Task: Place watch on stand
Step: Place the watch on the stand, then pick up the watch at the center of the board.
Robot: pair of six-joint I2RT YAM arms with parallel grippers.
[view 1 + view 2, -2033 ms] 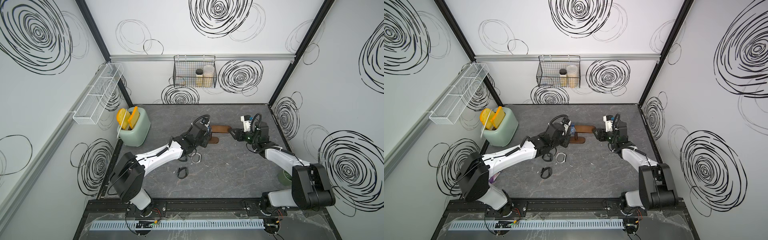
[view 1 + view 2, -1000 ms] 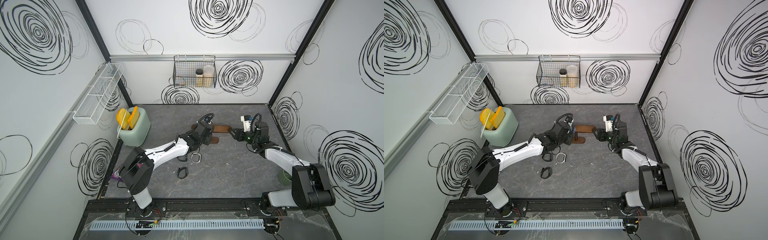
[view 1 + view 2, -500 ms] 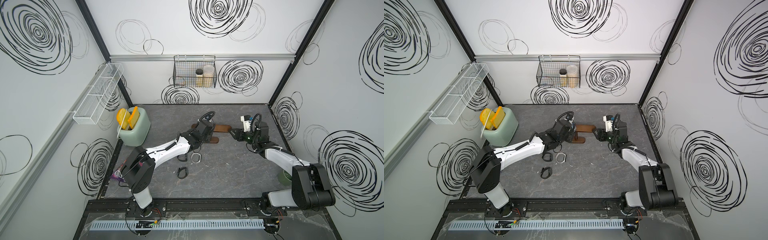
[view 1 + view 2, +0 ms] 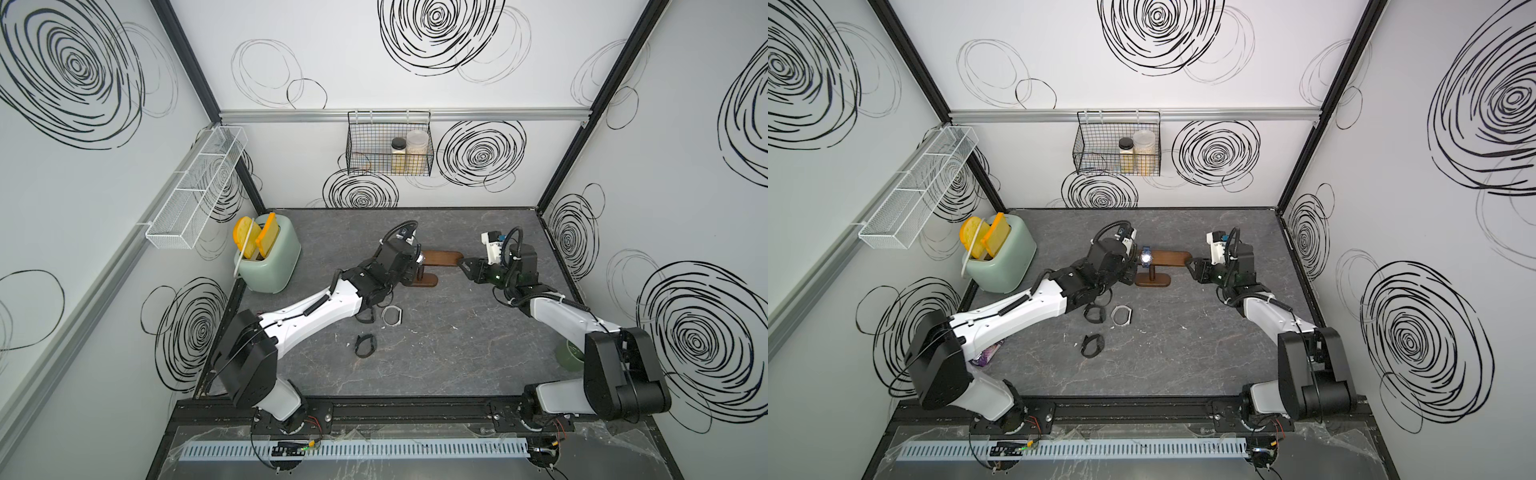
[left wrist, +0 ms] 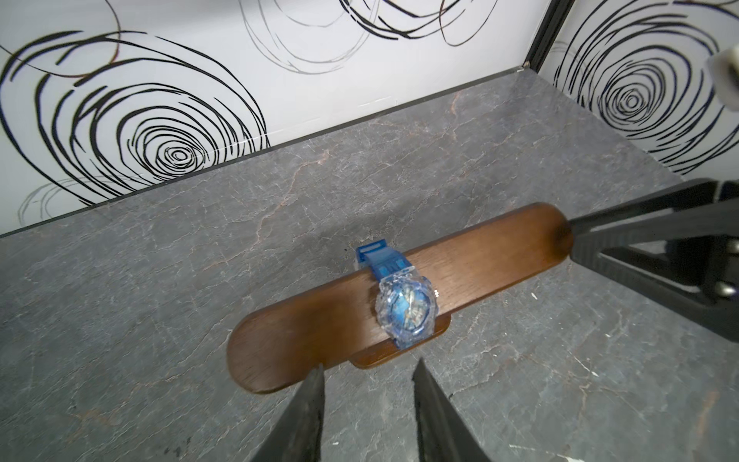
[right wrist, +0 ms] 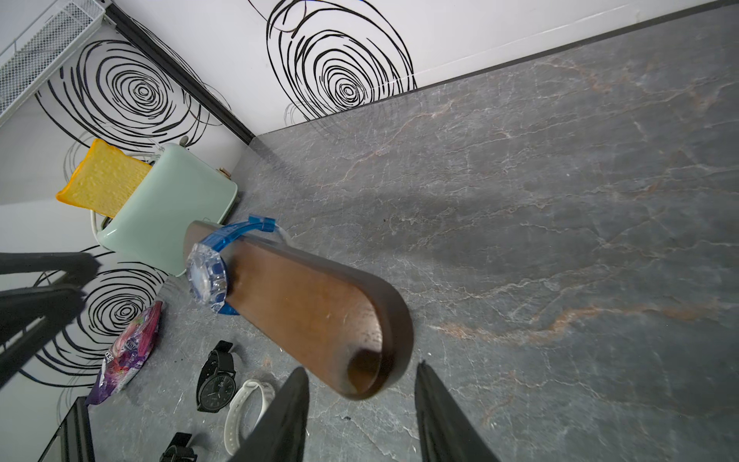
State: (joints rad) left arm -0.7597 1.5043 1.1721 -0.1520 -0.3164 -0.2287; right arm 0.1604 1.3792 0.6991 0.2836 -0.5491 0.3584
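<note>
Since the watch already sits on the stand, I judge your next move to be a retreat rather than a placement. On the grey table point(image 4: 457, 353), the mint-green toaster point(image 4: 270, 266) stands by the left wall, well apart from the work. The stand point(image 5: 300, 340) is upright toward the back of the table, and its bar's long axis runs side to side, from your left tool toward your right one. Your left tool point(image 5: 368, 364) hovers over the bar's left half, jaws apart with nothing between them. Your right tool point(image 6: 362, 367) faces the opposite end, jaws also apart. The bar's rounded tip lies at their gap, clear on both sides in the right wrist view. From the left wrist view I cannot tell whether one finger touches the wood. The blue translucent watch point(image 5: 406, 310) is wrapped around the bar near its middle, about over the post. It lies just ahead of the left tool, so that arm is nearer. Draw back away from the bar so nothing snags the strap. A white watch point(image 4: 392, 316) and a black watch point(image 4: 365, 345) lie loose nearer the front.
</note>
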